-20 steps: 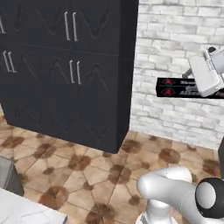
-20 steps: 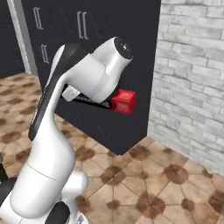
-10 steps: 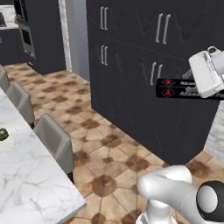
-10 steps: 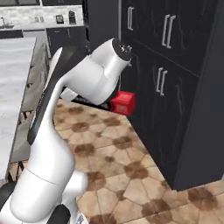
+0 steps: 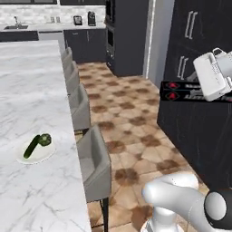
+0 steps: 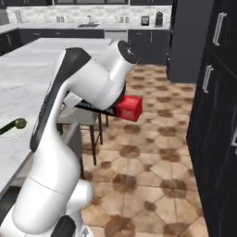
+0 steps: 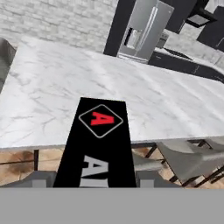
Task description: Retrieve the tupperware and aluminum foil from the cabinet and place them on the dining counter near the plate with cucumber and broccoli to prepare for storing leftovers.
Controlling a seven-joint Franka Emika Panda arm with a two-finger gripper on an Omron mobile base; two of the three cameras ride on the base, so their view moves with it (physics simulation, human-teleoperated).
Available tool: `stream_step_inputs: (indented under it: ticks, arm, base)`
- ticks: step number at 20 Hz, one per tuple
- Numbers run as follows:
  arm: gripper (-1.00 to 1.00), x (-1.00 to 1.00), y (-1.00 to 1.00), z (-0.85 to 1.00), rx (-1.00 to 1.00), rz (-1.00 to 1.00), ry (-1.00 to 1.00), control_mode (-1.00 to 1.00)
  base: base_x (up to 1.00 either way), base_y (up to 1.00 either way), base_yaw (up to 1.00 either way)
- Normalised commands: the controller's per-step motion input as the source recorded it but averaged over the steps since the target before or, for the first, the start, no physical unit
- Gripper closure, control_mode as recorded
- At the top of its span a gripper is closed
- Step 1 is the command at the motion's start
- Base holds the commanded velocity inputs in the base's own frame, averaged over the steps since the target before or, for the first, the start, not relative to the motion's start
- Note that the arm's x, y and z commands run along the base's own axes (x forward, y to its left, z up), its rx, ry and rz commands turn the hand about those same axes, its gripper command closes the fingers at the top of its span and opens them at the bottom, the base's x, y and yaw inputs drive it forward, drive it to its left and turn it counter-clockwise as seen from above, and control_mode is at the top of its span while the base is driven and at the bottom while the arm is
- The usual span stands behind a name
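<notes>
The gripper point(image 5: 206, 93) holds the aluminum foil point(image 5: 183, 91) level in the air, clamped across its width, above the floor beside the dining counter point(image 5: 27, 90). The plate point(image 5: 36, 152) with the cucumber point(image 5: 31, 146) sits on that counter; the green lump beside it is probably broccoli.

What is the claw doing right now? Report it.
Claw: closed on the aluminum foil carton, carried in the air beside the dining counter.

My arm rose from the lower right of the left base view, bent at the elbow, and carried my white tool point(image 5: 216, 77) at the right edge, upper half of the frame. Its jaws were clamped across the aluminum foil point(image 5: 183, 91), which jutted level toward the left of the frame.
</notes>
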Motion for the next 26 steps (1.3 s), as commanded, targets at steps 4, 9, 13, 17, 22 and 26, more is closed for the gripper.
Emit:
stream_step_inputs:
  ticks: [4,9,13,17,22,26]
  arm:
    - [1.00,0.00,0.00,0.00,0.00,0.00,0.00,1.00]
    - [1.00,0.00,0.00,0.00,0.00,0.00,0.00,1.00]
    - [1.00,0.00,0.00,0.00,0.00,0.00,0.00,1.00]
    - [1.00,0.00,0.00,0.00,0.00,0.00,0.00,1.00]
    - [1.00,0.00,0.00,0.00,0.00,0.00,0.00,1.00]
    - [1.00,0.00,0.00,0.00,0.00,0.00,0.00,1.00]
  base:
    - [1.00,-0.18,0.67]
    - [1.00,-0.15,0.70]
    - [1.00,-0.14,0.73]
    - [1.00,-0.14,0.75]
    - [0.97,-0.13,0.76]
    - [0.95,-0.11,0.74]
